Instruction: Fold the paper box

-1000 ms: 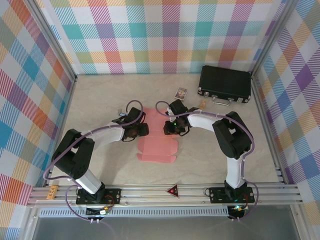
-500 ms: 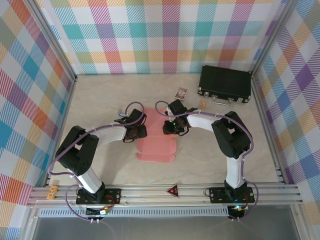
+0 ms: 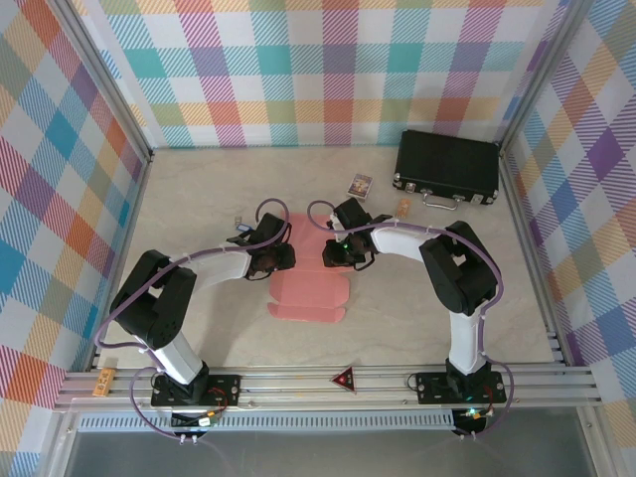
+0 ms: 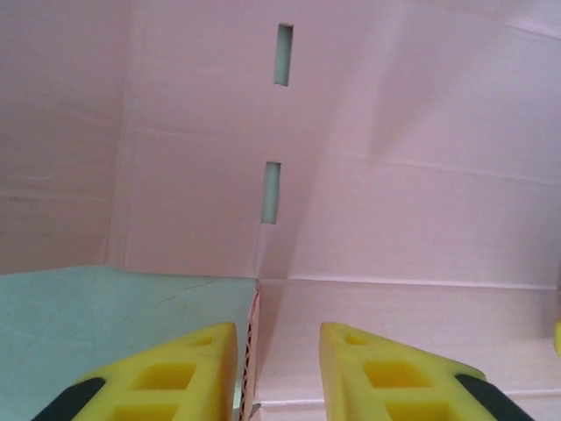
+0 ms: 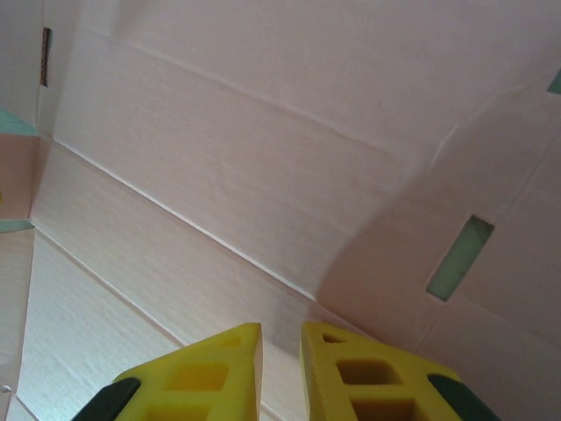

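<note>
Two claws face each other across the paper box (image 3: pixel 308 298), which lies pink on the table (image 3: pixel 199 199). The left claw (image 3: pixel 282 257) is at the sheet's left edge and the right claw (image 3: pixel 336 252) at its right edge, both over the far half. The near half, with its notched flaps, stretches from them toward the arm bases.

From the left wrist, we see the left claw (image 4: pixel 276 338) with its yellow fingers (image 4: pixel 175 368) apart and a clear gap between them. A thin edge of the paper box (image 4: pixel 394 175) stands in that gap, closer to the left finger, and nothing is pinched. Ahead of this claw two narrow slots (image 4: pixel 273 193) sit along a crease, and bare table (image 4: pixel 79 316) shows to its left.

From the right wrist, the right claw (image 5: pixel 280 333) has its fingers (image 5: pixel 202 360) drawn nearly together, with a narrow slit between them. The paper box (image 5: pixel 263 132) rises ahead of it, creased on the diagonal, with one slot (image 5: pixel 460 257) ahead and to the right. We cannot tell whether a fold is caught in this claw.

Beyond the right claw lies a small printed card (image 3: pixel 359 184), and farther to its right, well apart, a black case (image 3: pixel 447 167).
</note>
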